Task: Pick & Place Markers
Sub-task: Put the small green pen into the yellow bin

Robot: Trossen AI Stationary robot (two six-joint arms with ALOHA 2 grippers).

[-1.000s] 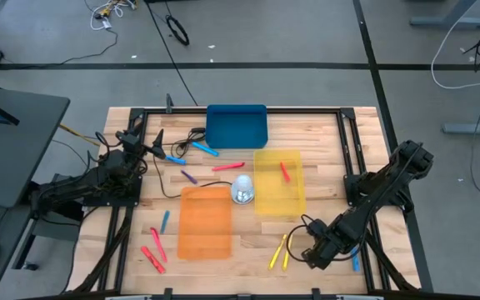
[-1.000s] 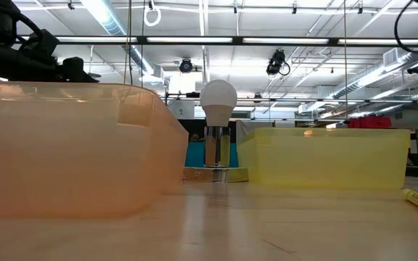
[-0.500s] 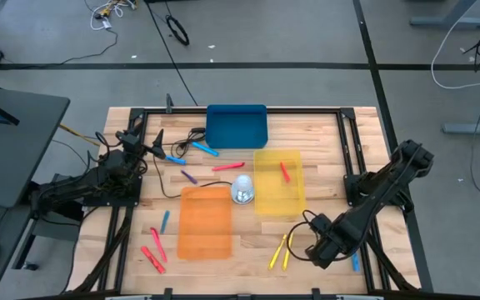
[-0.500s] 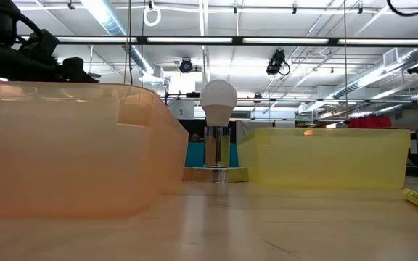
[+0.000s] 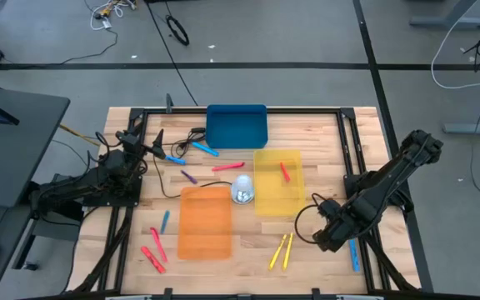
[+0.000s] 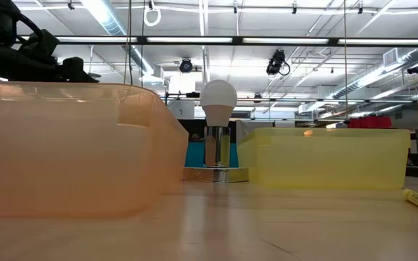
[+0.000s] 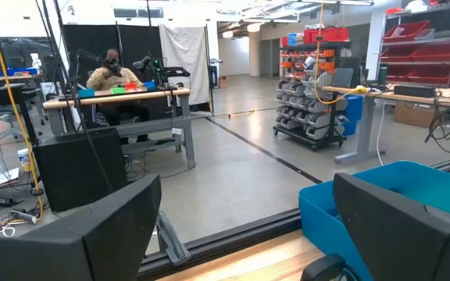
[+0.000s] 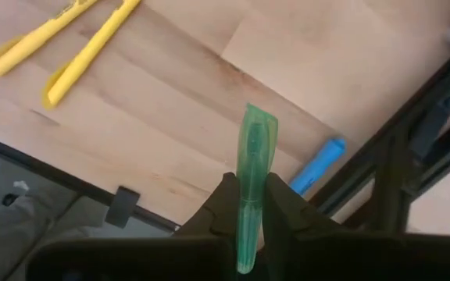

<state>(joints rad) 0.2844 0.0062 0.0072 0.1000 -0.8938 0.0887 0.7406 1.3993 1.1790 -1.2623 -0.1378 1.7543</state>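
My right gripper (image 5: 323, 238) hovers over the table's near right part and is shut on a green marker (image 8: 255, 168); that marker shows only in the right wrist view. Two yellow markers (image 5: 282, 250) lie just left of it and a blue one (image 5: 354, 254) just right. One red marker (image 5: 285, 172) lies in the yellow tray (image 5: 267, 204). More red, blue and purple markers lie around the orange tray (image 5: 204, 223) and near the blue tray (image 5: 237, 127). My left gripper (image 5: 158, 143) waits open at the far left. My right gripper pinches the green marker between its two fingers (image 8: 226, 204), on the marker's rear half (image 8: 248, 215). The marker runs along the fingers, and its front end (image 8: 259, 125) sticks out past the fingertips. The fingers point down at a slant, and the marker is lifted clear of the table.
A light bulb on a metal base (image 5: 242, 190) stands between the orange and yellow trays. A black frame (image 5: 365, 179) runs along the table's edges, close to my right arm. Black cables (image 5: 192, 135) lie near the blue tray. Bare wood shows near the front edge (image 5: 248, 258).
My right gripper has moved a little toward the table's right and far edges, away from the two yellow markers. Its arm has swung outward to the right with it. The left arm and the things on the table have stayed put.
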